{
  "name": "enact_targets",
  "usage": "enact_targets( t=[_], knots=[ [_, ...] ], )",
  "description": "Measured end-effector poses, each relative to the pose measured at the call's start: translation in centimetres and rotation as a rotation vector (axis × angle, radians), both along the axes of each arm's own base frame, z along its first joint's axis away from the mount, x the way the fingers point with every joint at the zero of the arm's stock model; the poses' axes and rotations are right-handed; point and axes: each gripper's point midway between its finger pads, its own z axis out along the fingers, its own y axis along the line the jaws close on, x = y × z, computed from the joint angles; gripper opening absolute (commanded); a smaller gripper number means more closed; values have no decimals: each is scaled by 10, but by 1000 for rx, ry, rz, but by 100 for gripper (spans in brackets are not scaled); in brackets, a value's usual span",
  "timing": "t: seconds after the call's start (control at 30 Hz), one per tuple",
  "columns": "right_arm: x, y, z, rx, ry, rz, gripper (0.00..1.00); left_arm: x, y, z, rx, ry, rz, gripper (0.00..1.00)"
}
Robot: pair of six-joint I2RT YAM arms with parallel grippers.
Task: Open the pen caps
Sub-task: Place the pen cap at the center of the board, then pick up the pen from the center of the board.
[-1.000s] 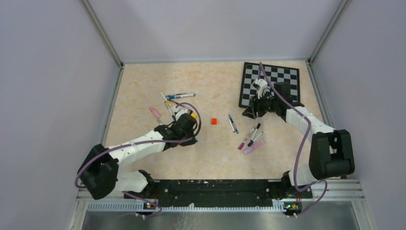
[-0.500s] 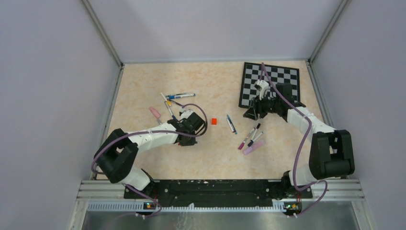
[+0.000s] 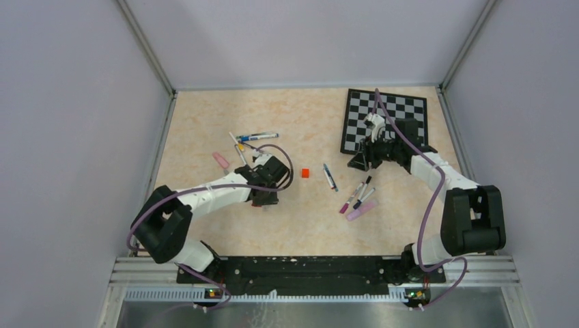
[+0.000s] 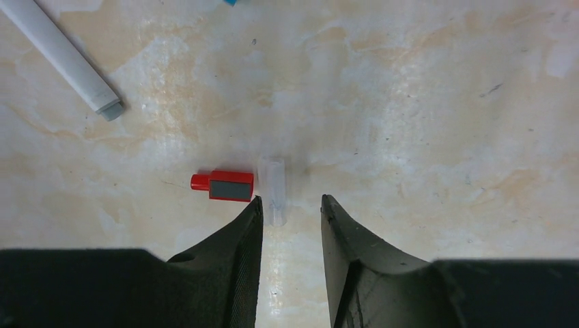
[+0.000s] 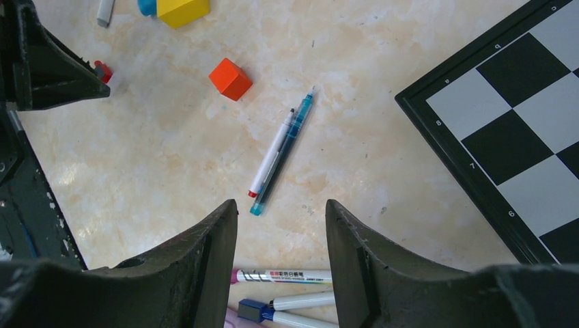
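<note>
Our left gripper hangs low over the table, left of centre, jaws partly apart and holding nothing. Just past its tips lie a red cap and, touching the left finger's tip, a clear cap – both loose on the table, with no pen in them. A white pen lies farther off to the left.

Our right gripper hovers by the chessboard, also about half open and empty. Beyond it lie two thin pens side by side, and the cube farther left. Under it, three markers seem to keep their coloured caps.

We judge two caps done, and the step in hand is picking the next pen. That calls for one gripper to pinch a barrel and the other to close on its cap – then a straight pull along the pen's length.
</note>
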Motion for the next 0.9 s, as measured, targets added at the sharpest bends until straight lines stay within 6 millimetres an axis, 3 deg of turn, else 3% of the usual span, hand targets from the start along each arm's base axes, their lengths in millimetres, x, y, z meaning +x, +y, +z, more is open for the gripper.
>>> enact_targets(
  t=[0.13,0.37,0.53,0.67,0.87,0.9],
  knots=[
    [0,-1,1,4,-5,6,49,6,-3,22,-37,-49,-21,56],
    [-16,4,12,26,-48,105,50,27,3,81,-174,-233,-136,98],
    [-34,8,29,44,-132,201,52,56,37,108,-264,-387,-81,99],
    [-49,9,31,52,-182,246,54,82,60,101,-321,-376,-9,99],
    [-65,7,21,61,-188,271,56,94,92,45,-309,-164,178,97],
    [-64,6,21,59,-192,269,56,94,96,38,-296,-130,210,90]
  ],
)
